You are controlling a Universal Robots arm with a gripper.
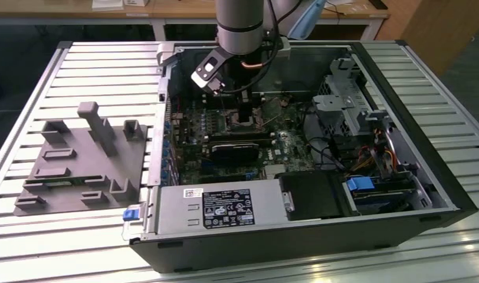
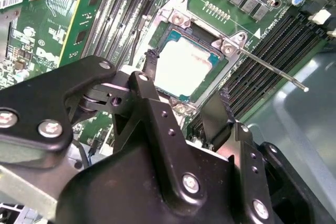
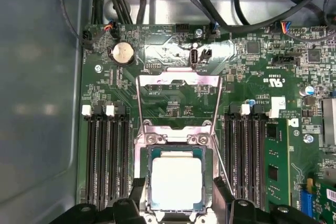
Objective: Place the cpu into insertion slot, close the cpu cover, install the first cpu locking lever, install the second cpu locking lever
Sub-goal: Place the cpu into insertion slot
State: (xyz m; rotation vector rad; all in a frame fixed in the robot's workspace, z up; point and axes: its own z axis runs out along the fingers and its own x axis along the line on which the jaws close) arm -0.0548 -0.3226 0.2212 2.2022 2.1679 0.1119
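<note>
Pincer (image 3: 178,195) spread over cpu (image 3: 176,181), slatted metal table (image 1: 105,65)

Your exterior view looks down from high and well back over the open computer case (image 1: 302,242) on the bench (image 1: 90,71); both wrist views sit close above the cpu (image 3: 176,182) (image 2: 184,66).

Table (image 1: 66,253) w/ PC case (image 1: 302,239), jig (image 1: 82,159)

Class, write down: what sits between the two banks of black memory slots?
In the first wrist view, the cpu, seated in the insertion slot, its cpu cover open.
</note>
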